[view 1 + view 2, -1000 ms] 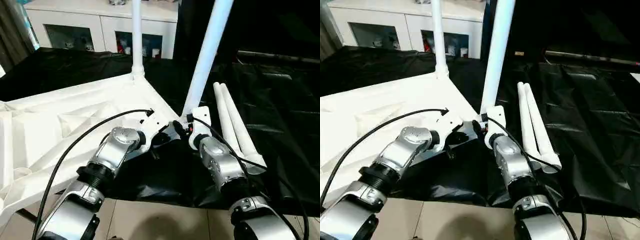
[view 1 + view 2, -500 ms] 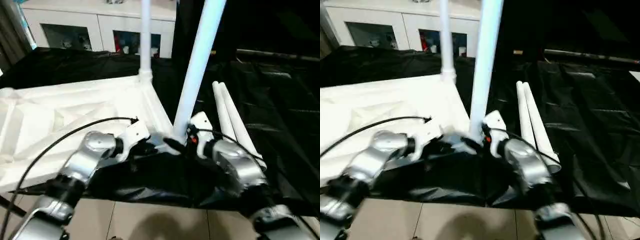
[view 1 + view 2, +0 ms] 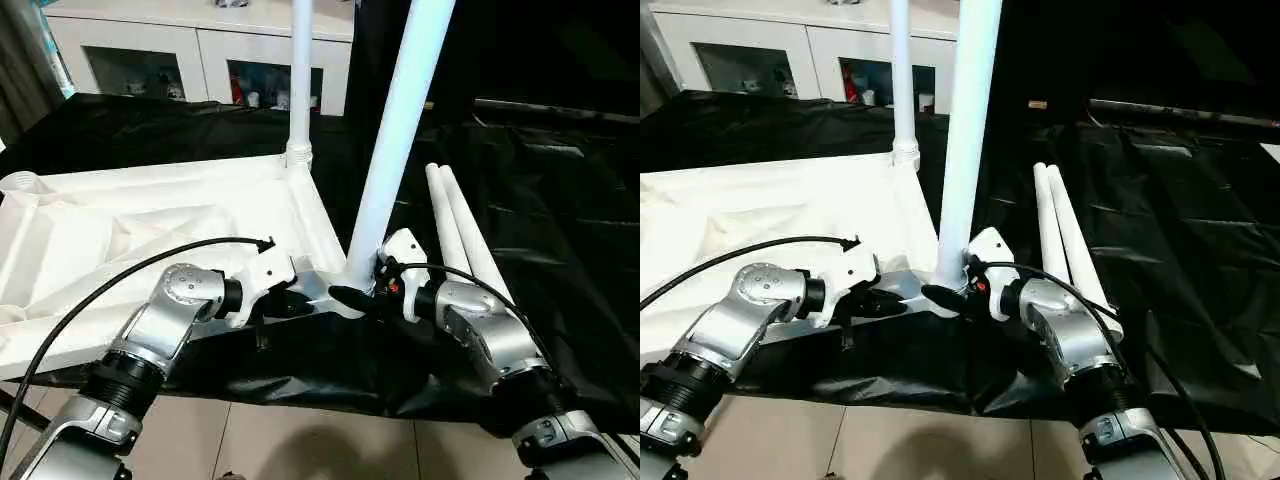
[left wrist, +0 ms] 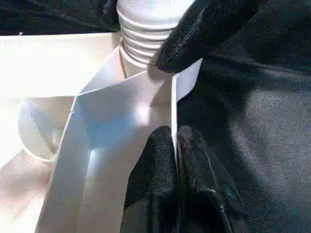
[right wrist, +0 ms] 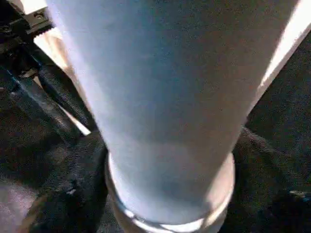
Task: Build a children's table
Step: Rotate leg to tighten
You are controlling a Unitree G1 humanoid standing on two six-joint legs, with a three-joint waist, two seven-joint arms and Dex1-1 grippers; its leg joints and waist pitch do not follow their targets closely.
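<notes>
Second leg (image 3: 398,140) going into the near corner socket of the upturned children's table (image 3: 150,235) on the black worktop (image 3: 560,200): left gripper (image 4: 176,145) pinching the tabletop's rim with jaws nearly closed, right gripper (image 3: 362,288) at the leg's base, grip unclear; next, press the leg home

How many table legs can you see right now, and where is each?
4. One leg stands in the tabletop's far corner socket; one stands at the near corner, beside the right pincer; two loose legs lie side by side on the black cloth.
</notes>
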